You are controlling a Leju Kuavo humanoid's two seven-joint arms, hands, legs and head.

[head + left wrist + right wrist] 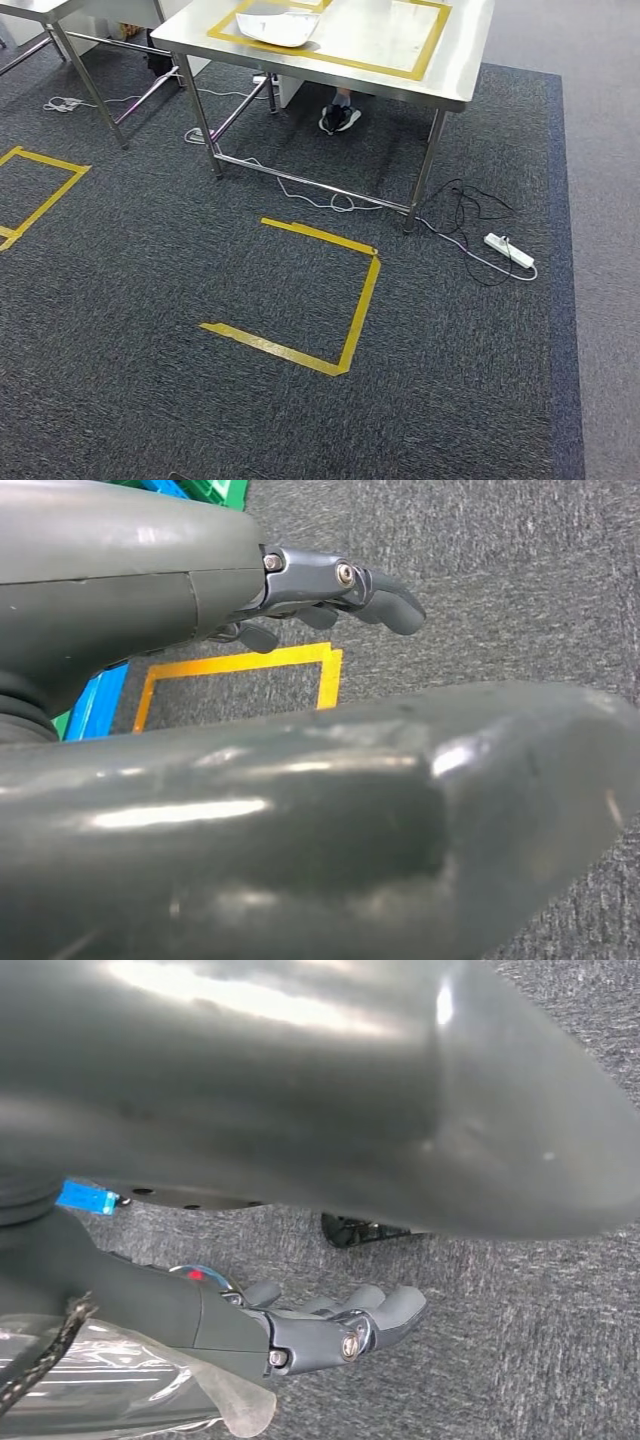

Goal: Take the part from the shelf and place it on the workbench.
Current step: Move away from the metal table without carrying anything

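A white, shallow, tray-like part [277, 25] lies on the steel workbench [460, 60], inside a rectangle of yellow tape, at the top of the head view. In the left wrist view my left hand [332, 590] hangs over the carpet with its fingers stretched out and nothing in them. My right hand [340, 1325] also hangs above the carpet, fingers straight and apart from the thumb, holding nothing. A clear plastic film [151, 1380] shows beside that wrist; what it belongs to I cannot tell.
A yellow tape square [355, 320] marks the carpet in front of the workbench. Cables and a white power strip [509, 250] lie by its right leg. A person's shoe [340, 118] shows under it. A second steel table [45, 10] stands far left. Green and blue crates [219, 490] stand near my left hand.
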